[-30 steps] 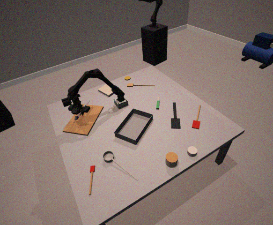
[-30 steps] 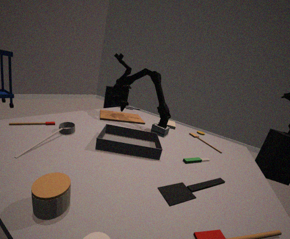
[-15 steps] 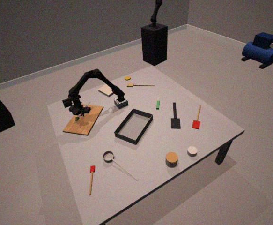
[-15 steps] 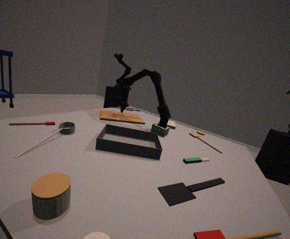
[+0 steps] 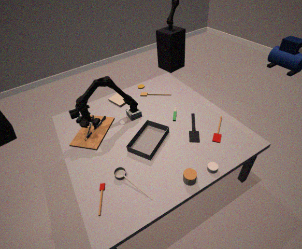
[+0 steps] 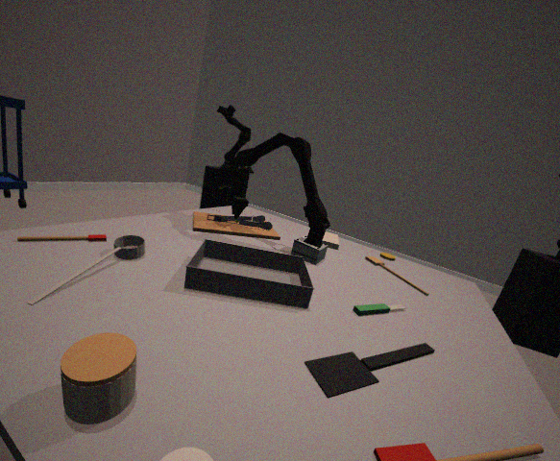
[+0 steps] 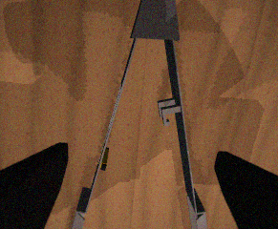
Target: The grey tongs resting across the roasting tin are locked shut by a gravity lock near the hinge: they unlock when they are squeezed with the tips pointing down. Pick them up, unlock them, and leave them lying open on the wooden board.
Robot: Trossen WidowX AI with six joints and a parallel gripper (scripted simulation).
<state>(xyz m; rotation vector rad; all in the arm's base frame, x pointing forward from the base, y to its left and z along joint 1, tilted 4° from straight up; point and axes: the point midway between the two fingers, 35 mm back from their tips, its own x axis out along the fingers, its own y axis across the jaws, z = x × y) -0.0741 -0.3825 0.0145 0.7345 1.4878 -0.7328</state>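
Note:
The grey tongs (image 5: 103,118) (image 6: 255,224) (image 7: 155,21) lie on the wooden board (image 5: 100,137) (image 6: 201,226) (image 7: 24,119). In the wrist view their two arms spread in a V from the hinge block at the top, with a small latch piece on the right arm. My gripper (image 5: 90,124) (image 6: 238,214) (image 7: 143,156) is open over the board. Its dark fingers stand apart, one outside each tong arm, with gaps between them and the arms. The roasting tin (image 5: 139,153) (image 6: 247,291) holds no tongs.
The tin stands beside the arm's base (image 5: 133,114) (image 6: 309,251). A pale block (image 5: 117,99) lies behind the base. A sieve-like ring with a long handle (image 5: 119,173) (image 6: 130,247) and a red-headed spatula (image 5: 102,187) (image 6: 96,238) lie farther from the base.

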